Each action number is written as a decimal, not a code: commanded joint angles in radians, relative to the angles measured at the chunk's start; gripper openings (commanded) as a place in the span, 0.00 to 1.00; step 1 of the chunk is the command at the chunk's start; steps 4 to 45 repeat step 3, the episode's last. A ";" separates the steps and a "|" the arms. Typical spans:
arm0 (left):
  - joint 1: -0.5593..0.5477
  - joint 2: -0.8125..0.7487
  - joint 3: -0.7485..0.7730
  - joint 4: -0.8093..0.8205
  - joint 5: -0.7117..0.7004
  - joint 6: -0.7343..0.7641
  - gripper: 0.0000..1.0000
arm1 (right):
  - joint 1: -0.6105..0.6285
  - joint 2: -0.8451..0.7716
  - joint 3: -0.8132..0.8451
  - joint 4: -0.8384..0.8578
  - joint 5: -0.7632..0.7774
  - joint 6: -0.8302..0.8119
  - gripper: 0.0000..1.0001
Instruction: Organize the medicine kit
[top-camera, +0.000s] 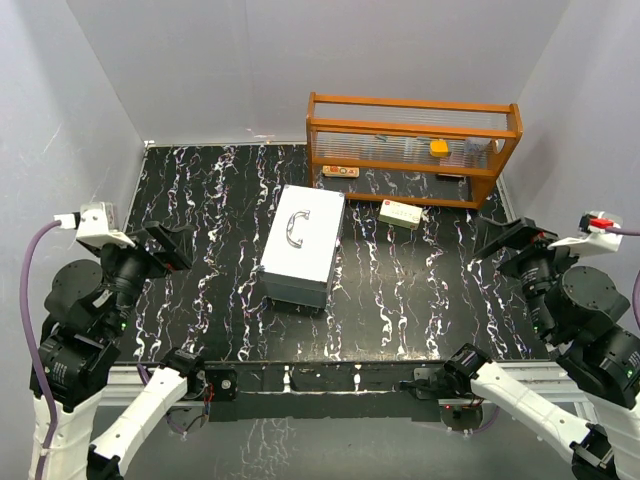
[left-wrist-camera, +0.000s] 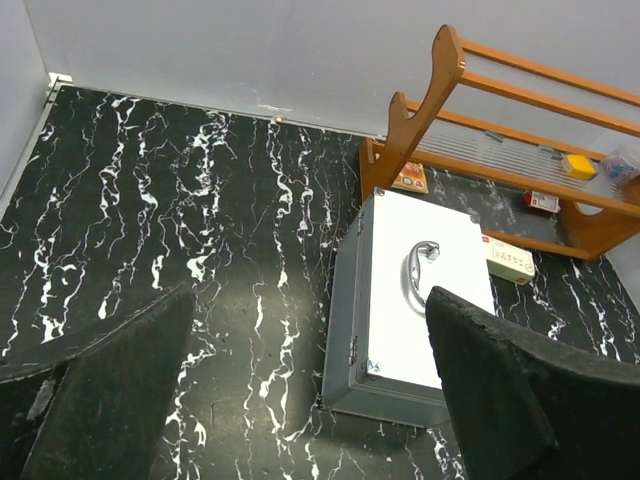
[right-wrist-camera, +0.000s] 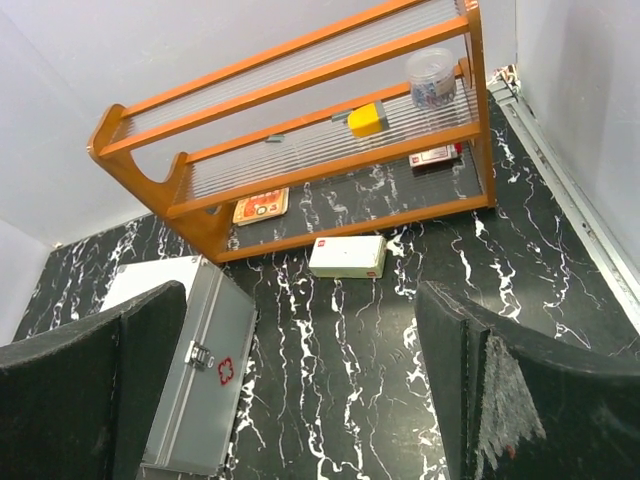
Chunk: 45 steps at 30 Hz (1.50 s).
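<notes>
– While the medicine kit (top-camera: 303, 243) lies shut on the black marbled table, at the middle of the top view, how would you expect it to handle?
– Stiff and fairly heavy, I judge: a grey metal case with smooth walls, likely slippery for the pads. The shell doesn't look fragile.
– Where would you take hold?
– The curved handle (top-camera: 296, 229) on its white top face looks thin enough to pinch. For opening, go for the latch (right-wrist-camera: 201, 354) on the side wall, beside the red cross, at the lower left of the right wrist view.
– And the hands?
– The left gripper (top-camera: 178, 248), at the left edge of the top view, has its jaws spread wide and holds and touches nothing. The right gripper (top-camera: 500, 240), at the right edge, is the same: jaws fully apart, empty. Both are well apart from the case.
– What is around it?
– A white box (top-camera: 405, 213) lies to its upper right, just in front of the wooden rack (top-camera: 413, 150) at the top of the frame.
</notes>
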<state>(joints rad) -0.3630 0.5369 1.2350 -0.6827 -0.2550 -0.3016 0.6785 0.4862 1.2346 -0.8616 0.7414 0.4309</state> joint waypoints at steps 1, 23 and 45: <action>0.001 -0.007 0.007 0.006 -0.011 0.024 0.99 | -0.002 -0.007 0.014 0.019 0.026 -0.009 0.98; 0.001 -0.007 0.006 0.006 -0.009 0.024 0.99 | -0.002 -0.006 0.009 0.022 0.026 -0.006 0.98; 0.001 -0.007 0.006 0.006 -0.009 0.024 0.99 | -0.002 -0.006 0.009 0.022 0.026 -0.006 0.98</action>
